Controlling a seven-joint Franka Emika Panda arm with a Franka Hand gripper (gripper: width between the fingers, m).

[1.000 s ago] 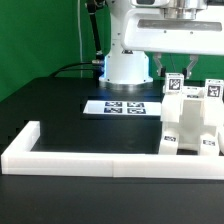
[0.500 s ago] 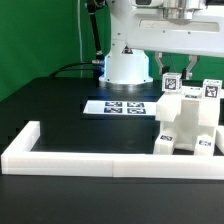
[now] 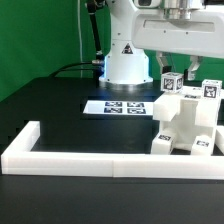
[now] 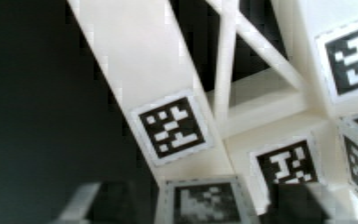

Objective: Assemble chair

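- White plastic chair assembly (image 3: 185,125), tagged with markers, stands on the black surface (image 3: 70,100) at the exterior view's right, against the white boundary frame (image 3: 90,160).
- Judged step: holding or repositioning the partly built chair against the frame so another part can be fitted; the next move calls for a steady, aligned seating.
- The hand (image 3: 178,72) sits directly above the assembly's top, with one finger (image 3: 190,74) at the tagged upright (image 4: 149,90). Whether it pinches that upright or stands spread cannot be told.
- The marker board (image 3: 125,107) lies near the robot base (image 3: 125,65).
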